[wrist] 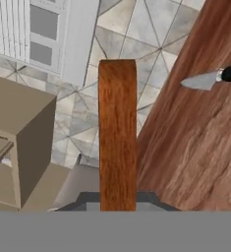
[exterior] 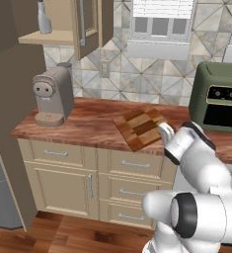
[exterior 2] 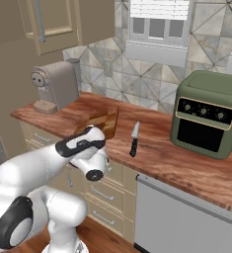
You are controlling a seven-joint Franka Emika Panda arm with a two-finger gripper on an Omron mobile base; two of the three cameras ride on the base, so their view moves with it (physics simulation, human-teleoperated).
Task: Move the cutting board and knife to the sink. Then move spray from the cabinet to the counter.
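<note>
The chequered wooden cutting board [exterior: 141, 127] lies on the reddish-brown counter [exterior: 88, 123], and my gripper [exterior: 165, 131] is shut on its right edge. In the right base view the cutting board [exterior 2: 107, 122] stands tilted with one side raised, just beyond my hand. In the hand view the cutting board [wrist: 117, 133] runs edge-on straight up from my gripper [wrist: 118, 204]. The knife [exterior 2: 134, 140] lies flat on the counter right of the board; its blade [wrist: 201, 80] points toward the tiled wall. The pale grey spray [exterior: 43, 19] stands on the shelf of the open cabinet [exterior: 63, 35]. The sink is out of view.
A taupe coffee machine [exterior: 52, 96] stands at the counter's left end. A green toaster oven [exterior 2: 206, 113] sits at the right against the tiled wall. The cabinet door [exterior: 90, 24] with its bar handle hangs open above the counter. Beige drawers [exterior: 132, 165] lie below.
</note>
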